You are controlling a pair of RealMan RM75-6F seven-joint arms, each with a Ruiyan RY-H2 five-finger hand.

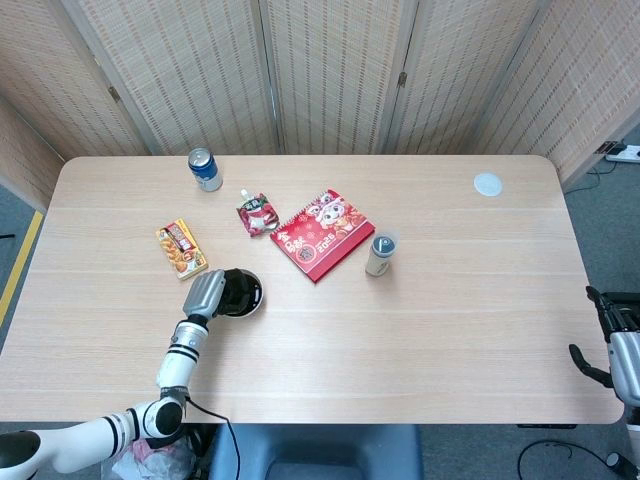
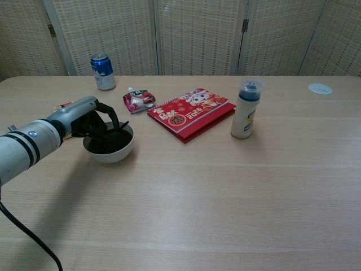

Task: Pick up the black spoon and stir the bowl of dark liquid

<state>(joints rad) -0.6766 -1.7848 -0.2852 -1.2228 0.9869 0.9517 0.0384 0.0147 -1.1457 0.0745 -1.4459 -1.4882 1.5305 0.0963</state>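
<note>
1. Black spoon (image 2: 119, 126): only a thin dark handle shows, slanting up out of the bowl toward 1 o'clock; its lower end is lost in the dark liquid and behind the fingers.
2. The left hand (image 2: 92, 117) reaches over the bowl's near-left rim from 8 o'clock, its dark fingers (image 2: 105, 121) curled down and closed around the spoon's handle.
3. The white bowl (image 2: 117, 153) stands on the tabletop (image 2: 225, 192) at the left of centre, filled with dark, nearly black liquid (image 2: 113, 145); in the head view it sits at the tip of the left hand (image 1: 208, 293).
4. At 12 o'clock from the bowl lies a small red pouch (image 2: 139, 100), and beyond it at 11 o'clock a blue can (image 2: 102, 71) stands upright.
5. A snack packet (image 1: 181, 248) lies at 10 o'clock from the bowl, just apart from it.
6. A red notebook (image 2: 192, 113) lies flat toward 2 o'clock.
7. A capped bottle (image 2: 246, 109) stands upright right of the notebook.
8. A small white disc (image 2: 320, 88) lies near the far right corner.
9. The right hand (image 1: 615, 340) hangs off the tabletop's right edge; I cannot tell how its fingers are set.
</note>
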